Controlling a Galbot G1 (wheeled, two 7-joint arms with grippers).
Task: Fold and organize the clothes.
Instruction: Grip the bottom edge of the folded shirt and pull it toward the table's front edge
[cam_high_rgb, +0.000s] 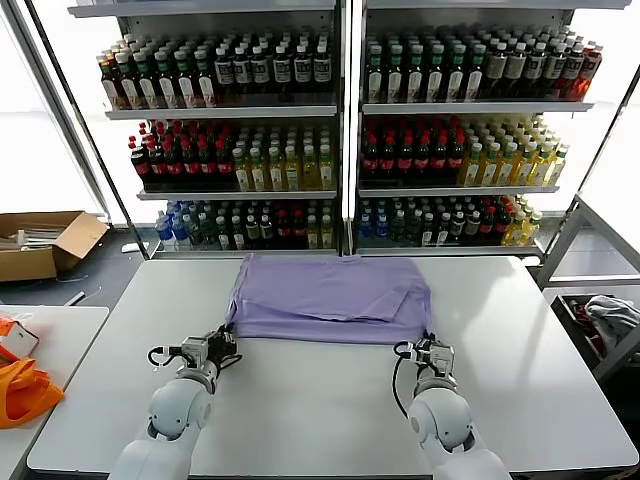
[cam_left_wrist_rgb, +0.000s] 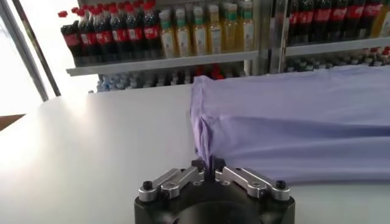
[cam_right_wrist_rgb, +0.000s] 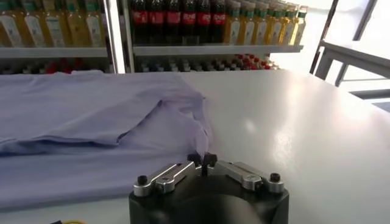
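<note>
Where the lavender T-shirt (cam_high_rgb: 330, 297) lies partly folded on the white bench (cam_high_rgb: 540, 380), its near edge is pinched at both corners: by the left hand (cam_high_rgb: 222, 345) and by the right hand (cam_high_rgb: 432, 350). Bare bench surface is seen to the left, to the right and in front of it.

The scene is brightly lit. Daylight floods in from windows at both sides behind the shelves (cam_high_rgb: 345, 120), washing the upper left and right corners out to white. The white worktop (cam_high_rgb: 300, 400) reflects a soft sheen, with a pale glare patch in the right wrist view. Shadows are faint and short under the T-shirt (cam_high_rgb: 330, 298) edge. The bottles in both wrist views look soft and slightly blurred.
</note>
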